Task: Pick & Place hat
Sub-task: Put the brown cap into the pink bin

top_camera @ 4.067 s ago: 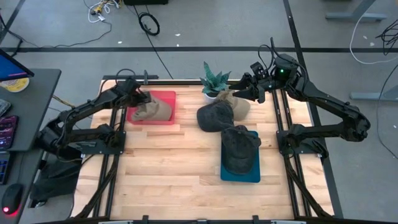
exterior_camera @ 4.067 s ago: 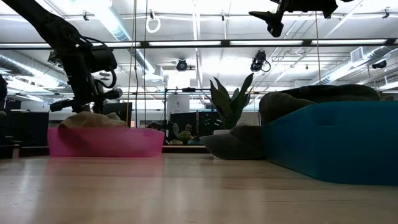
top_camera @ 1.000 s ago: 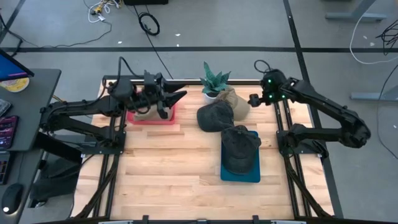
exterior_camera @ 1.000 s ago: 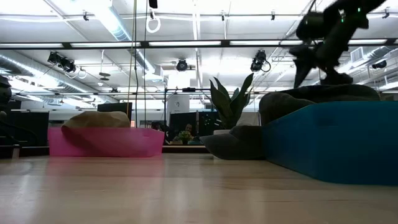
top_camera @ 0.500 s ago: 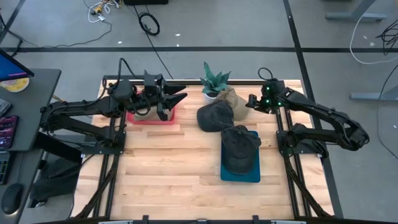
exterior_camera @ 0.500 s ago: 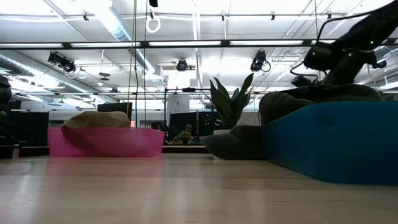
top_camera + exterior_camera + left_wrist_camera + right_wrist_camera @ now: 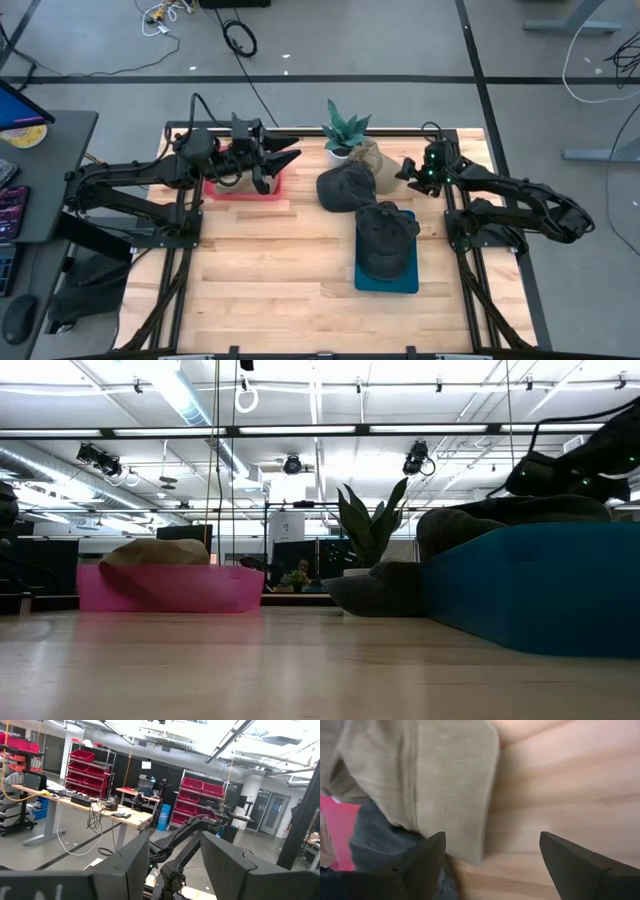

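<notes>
A tan hat (image 7: 377, 160) lies on the table at the far side beside a dark hat (image 7: 345, 187); in the right wrist view the tan hat (image 7: 445, 780) overlaps the dark hat (image 7: 375, 840). My right gripper (image 7: 403, 169) is open, low just to the right of the tan hat, its fingers (image 7: 427, 857) slanting down over the bare wood at the hat's edge without touching it. Another tan hat (image 7: 236, 181) sits in the pink tray (image 7: 268, 190). My left gripper (image 7: 290, 151) hangs open and empty high above that tray.
A potted plant (image 7: 345, 130) stands at the far edge by the tan hat. A second dark hat (image 7: 385, 232) rests on the blue tray (image 7: 388, 280) at the right. Bare wood stretches across the near half of the table (image 7: 270, 280).
My right gripper has come down toward the table beside the tan hat near the plant, rolling about its own axis and tipping its fingers downward. No hat has moved.
</notes>
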{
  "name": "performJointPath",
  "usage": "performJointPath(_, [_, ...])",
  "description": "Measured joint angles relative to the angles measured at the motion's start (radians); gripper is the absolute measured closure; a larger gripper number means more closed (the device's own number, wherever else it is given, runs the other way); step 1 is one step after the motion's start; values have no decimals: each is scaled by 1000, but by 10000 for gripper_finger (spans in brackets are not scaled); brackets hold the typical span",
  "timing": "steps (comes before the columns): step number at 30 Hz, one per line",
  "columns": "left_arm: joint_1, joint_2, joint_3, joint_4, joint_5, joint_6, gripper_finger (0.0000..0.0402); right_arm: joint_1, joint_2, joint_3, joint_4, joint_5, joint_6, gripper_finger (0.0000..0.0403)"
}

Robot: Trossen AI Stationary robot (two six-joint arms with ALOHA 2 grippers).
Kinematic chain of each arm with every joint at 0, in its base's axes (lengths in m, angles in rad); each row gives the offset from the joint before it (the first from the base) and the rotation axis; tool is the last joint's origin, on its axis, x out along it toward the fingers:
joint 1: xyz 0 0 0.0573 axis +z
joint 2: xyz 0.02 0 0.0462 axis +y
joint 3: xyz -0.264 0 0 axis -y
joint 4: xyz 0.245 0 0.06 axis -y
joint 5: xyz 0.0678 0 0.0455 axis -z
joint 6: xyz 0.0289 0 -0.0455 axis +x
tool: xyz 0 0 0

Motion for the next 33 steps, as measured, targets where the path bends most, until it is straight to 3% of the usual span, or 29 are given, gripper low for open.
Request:
performJointPath(7, [0, 0, 0, 0, 5, 0, 220, -1, 0, -118, 222, -39, 119, 78])
performJointPath(13, [0, 0, 0, 0, 18, 0, 220, -26, -2, -174, 309, -54, 144, 78])
performJointPath(25, [0, 0, 0, 0, 18, -1, 220, -42, 3, -184, 405, -14, 142, 82])
performJointPath(33, [0, 0, 0, 0, 18, 0, 220, -42, 97, -184, 537, -42, 169, 90])
